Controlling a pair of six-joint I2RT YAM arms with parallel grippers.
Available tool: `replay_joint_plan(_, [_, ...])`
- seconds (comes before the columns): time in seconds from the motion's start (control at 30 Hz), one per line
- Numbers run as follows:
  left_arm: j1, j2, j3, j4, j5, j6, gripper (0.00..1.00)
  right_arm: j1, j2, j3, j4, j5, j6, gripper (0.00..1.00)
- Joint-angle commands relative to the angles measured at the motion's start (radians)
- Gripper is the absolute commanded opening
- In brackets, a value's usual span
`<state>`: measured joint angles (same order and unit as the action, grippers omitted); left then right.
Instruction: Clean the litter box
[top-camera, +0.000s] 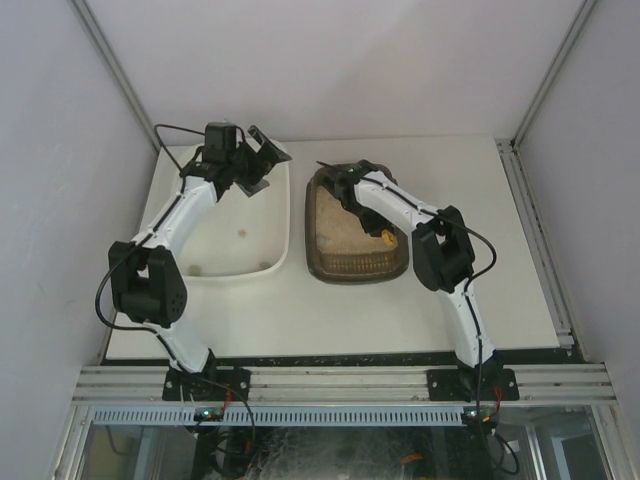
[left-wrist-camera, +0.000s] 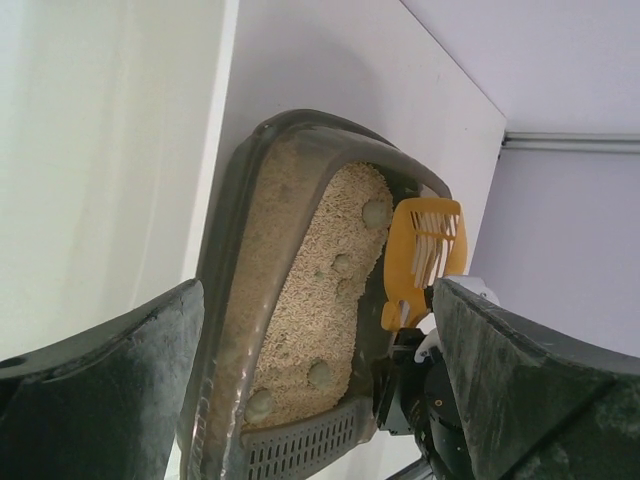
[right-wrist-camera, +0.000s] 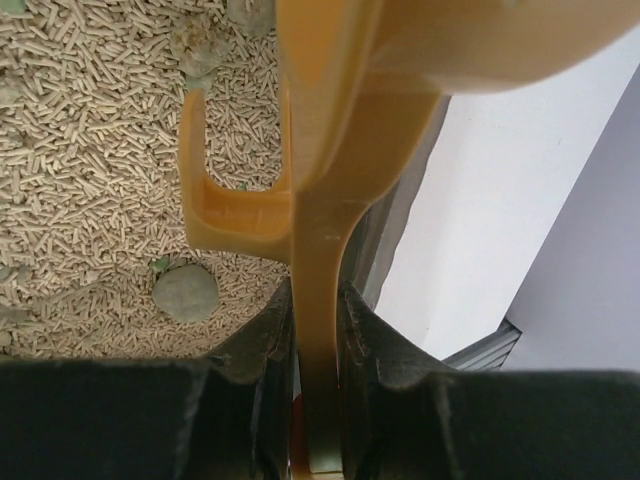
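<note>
On the worktop (top-camera: 400, 310): a white tub (top-camera: 287, 232) on the left and the litter box (top-camera: 311, 225) just beside it on the right, their long sides running away from the arm bases.
Litter box: a dark tray with rounded corners near the middle of the worktop, filled with beige pellets; seen from the left wrist, its dark wall (left-wrist-camera: 213, 300) curves round the litter and a slotted grey end lies nearest that camera.
Lumps: several grey-green lumps sit among the pellets, one close to the scoop's hook (right-wrist-camera: 185, 292), another near the scoop's slotted head (left-wrist-camera: 377, 212).
Scoop: a yellow plastic scoop (left-wrist-camera: 425, 245) with a slotted head, standing over the right-hand edge of the litter box; its handle (right-wrist-camera: 320, 150) runs straight up between the right fingers.
Right hand (right-wrist-camera: 318, 310): clamped on the scoop's handle, at the right-hand side of the litter box (top-camera: 338, 175).
Left hand (left-wrist-camera: 320, 395): spread wide with nothing between its fingers, held above the far right corner of the white tub (top-camera: 262, 160), its camera looking across at the litter box.
</note>
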<state>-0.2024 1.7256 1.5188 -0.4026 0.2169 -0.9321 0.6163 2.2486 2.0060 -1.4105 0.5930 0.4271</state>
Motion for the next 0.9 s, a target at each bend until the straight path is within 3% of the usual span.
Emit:
replay_joint_plan(0.0, [0.017, -0.056, -0.03, 0.04, 0.015, 0.018, 1.0, -0.019, 0.021, 0.049, -0.018, 0.033, 0.001, 0.0])
replay_joint_plan(0.13, [0.021, -0.062, -0.035, 0.041, 0.016, 0.022, 1.0, -0.033, 0.029, 0.057, 0.026, -0.045, -0.033, 0.0])
replay_joint_plan(0.3, [0.026, -0.066, -0.042, 0.025, 0.019, 0.025, 1.0, -0.038, 0.029, 0.07, 0.084, -0.253, -0.106, 0.0])
replay_joint_plan(0.5, [0.034, -0.076, -0.061, 0.016, 0.022, 0.033, 1.0, -0.036, -0.057, 0.02, 0.144, -0.446, -0.128, 0.0])
replay_joint_plan(0.87, [0.036, -0.07, -0.061, -0.008, 0.043, 0.033, 1.0, -0.058, -0.171, -0.14, 0.193, -0.478, -0.119, 0.0])
